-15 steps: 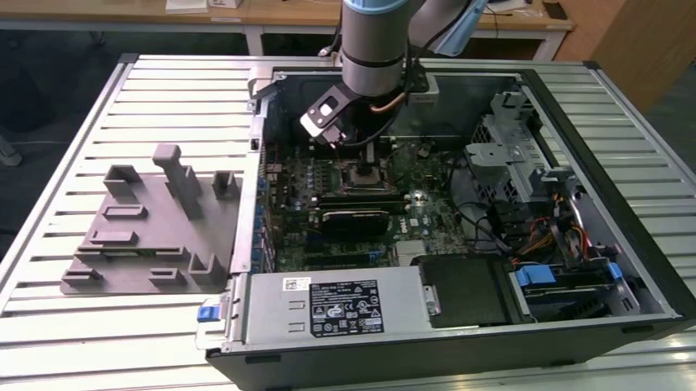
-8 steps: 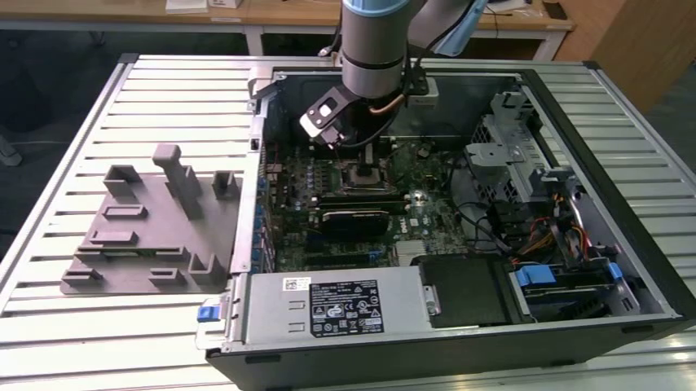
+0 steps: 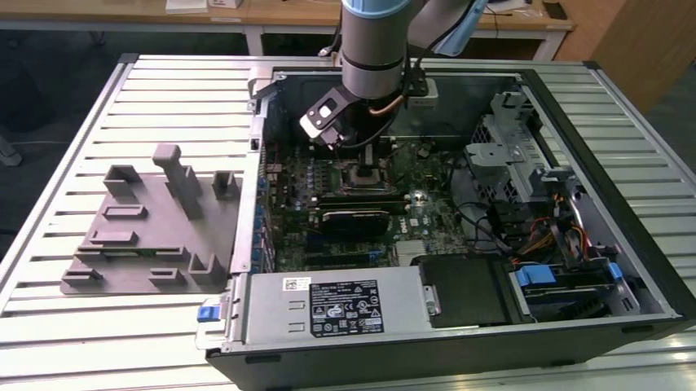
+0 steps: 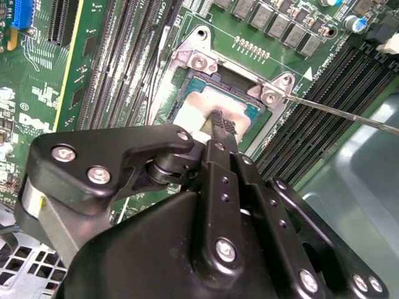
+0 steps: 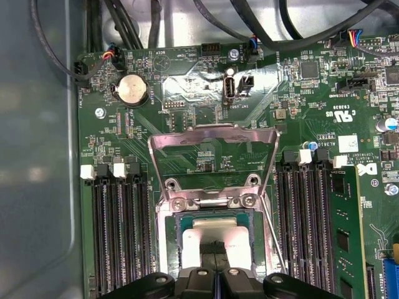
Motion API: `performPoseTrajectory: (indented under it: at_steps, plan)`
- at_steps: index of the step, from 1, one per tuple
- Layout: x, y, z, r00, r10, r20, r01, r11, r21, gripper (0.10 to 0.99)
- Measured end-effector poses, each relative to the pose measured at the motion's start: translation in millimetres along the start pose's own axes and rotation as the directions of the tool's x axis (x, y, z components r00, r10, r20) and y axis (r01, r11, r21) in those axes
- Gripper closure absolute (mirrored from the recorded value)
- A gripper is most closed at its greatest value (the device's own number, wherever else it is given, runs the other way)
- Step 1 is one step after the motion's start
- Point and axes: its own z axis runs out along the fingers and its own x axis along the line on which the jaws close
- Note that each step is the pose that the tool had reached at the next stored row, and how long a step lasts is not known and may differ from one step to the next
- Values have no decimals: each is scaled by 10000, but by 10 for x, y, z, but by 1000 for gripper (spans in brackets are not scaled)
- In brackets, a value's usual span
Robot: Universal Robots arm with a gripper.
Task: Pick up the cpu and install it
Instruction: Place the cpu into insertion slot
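Gripper: black two-finger gripper (image 4: 221, 123), fingers drawn together with nothing clasped between them, tips at the top plate of the cpu.
Cpu: one flat square silver-grey cpu (image 5: 237, 240), lying inside the socket.
Socket: one metal-framed square socket (image 5: 163, 230) on the green motherboard (image 5: 187, 118); one silver hinged load plate (image 5: 212, 146) raised just beside it.
Battery: one round silver coin battery (image 5: 133, 89), well apart from the socket.
Case: one open black tower case (image 3: 435, 358), holding the motherboard.
Fixture: one grey plastic fixture plate (image 3: 142, 236), outside the case.
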Motion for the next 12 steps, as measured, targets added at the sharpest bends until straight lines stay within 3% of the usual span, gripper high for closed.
performPoseTrajectory:
  at_steps: [12]
  plan:
    - [4, 3, -9, 10000, 1, -28, -1, 10000, -17, 980]
